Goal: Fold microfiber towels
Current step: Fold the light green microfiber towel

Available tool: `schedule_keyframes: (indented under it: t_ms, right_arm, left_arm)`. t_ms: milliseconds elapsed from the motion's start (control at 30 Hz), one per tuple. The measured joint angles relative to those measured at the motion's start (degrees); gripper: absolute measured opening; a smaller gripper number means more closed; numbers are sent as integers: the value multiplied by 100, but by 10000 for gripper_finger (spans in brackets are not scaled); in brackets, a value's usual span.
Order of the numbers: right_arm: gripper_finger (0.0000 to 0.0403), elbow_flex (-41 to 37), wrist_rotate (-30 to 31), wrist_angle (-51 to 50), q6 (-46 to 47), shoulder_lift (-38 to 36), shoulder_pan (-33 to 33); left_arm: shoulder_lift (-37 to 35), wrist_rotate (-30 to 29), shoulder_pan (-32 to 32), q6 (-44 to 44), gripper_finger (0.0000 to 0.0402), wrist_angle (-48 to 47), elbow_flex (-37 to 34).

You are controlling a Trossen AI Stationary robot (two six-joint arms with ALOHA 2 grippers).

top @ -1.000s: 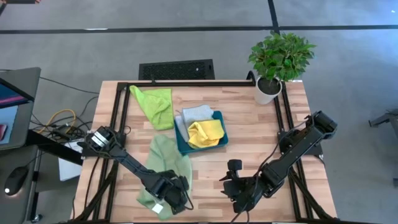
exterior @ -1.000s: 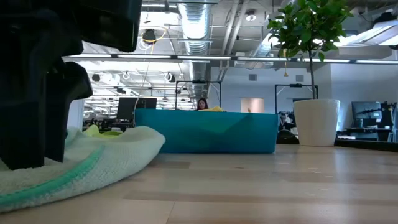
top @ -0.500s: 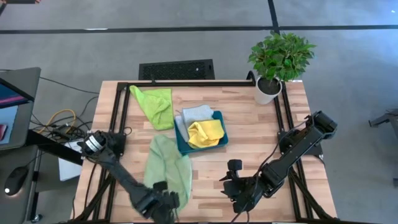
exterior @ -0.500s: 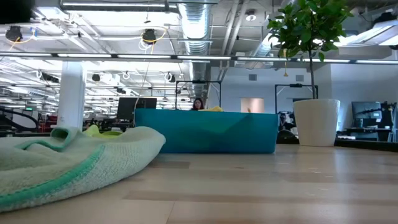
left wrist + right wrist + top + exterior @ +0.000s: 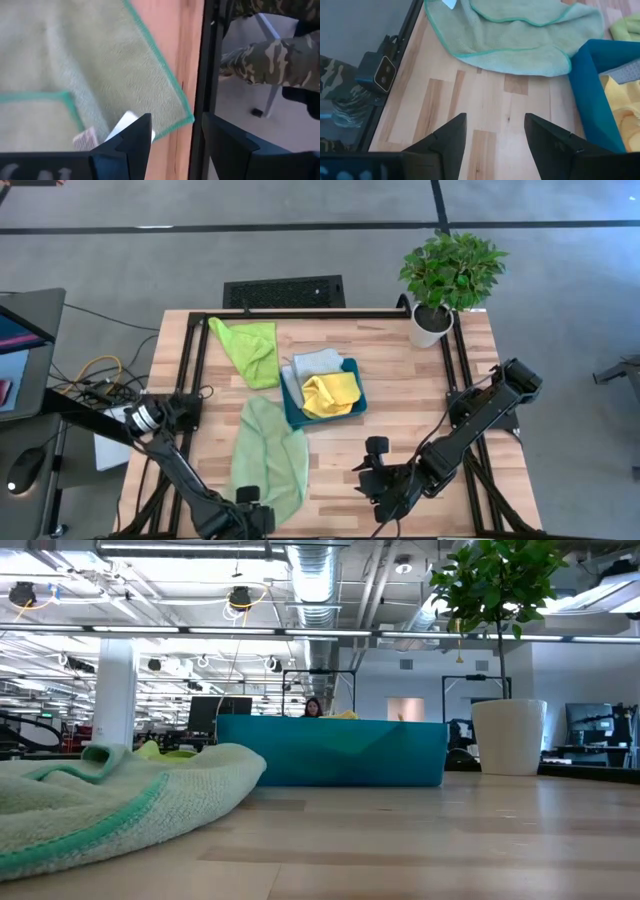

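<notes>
Pale sage green microfiber towel (image 5: 268, 460) lies loosely folded on the light wooden table (image 5: 400, 390), near its front-left part, one corner with a white label close to the front edge beside the black frame rail (image 5: 202, 75); nothing grips it. Left hand (image 5: 252, 522) sits at the very front edge of the table, partly cut off by the picture's lower border; in its wrist view the two dark fingers (image 5: 131, 142) stand apart with nothing between them, poised above the towel's teal-stitched corner (image 5: 170, 107). Right hand (image 5: 383, 492) waits over bare table at front centre-right, fingers (image 5: 447, 137) spread and empty. Rigid teal rectangular tray (image 5: 350, 402) sits mid-table, just beyond the sage towel; a crumpled yellow microfiber towel (image 5: 330, 393) fills most of it, with a light grey microfiber towel (image 5: 315, 363) draped over its far-left side. Tray contents mostly hidden in the low view, only a sliver of yellow showing over the wall (image 5: 330, 750). Lime green microfiber towel (image 5: 250, 348) lies bunched at far left of the table, apart from the tray. Potted green plant in a white pot (image 5: 447, 280) stands at the far-right corner. A person's camouflage-patterned sleeve (image 5: 270, 55) shows beyond the table edge, cut off; what it belongs to is hard to make out.
</notes>
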Motion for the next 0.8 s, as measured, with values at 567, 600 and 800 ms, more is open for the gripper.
schedule_keyframes:
  t_ms: [567,600,800]
  right_arm:
    - [224,0,0,214,-9,2,-184]
    - [224,0,0,214,-9,2,-197]
    - [224,0,-2,221,-8,2,-225]
  left_arm:
    - [270,51,-76,704,169,321,0]
    - [270,46,-76,711,169,327,0]
    - [270,-2,-78,667,169,329,0]
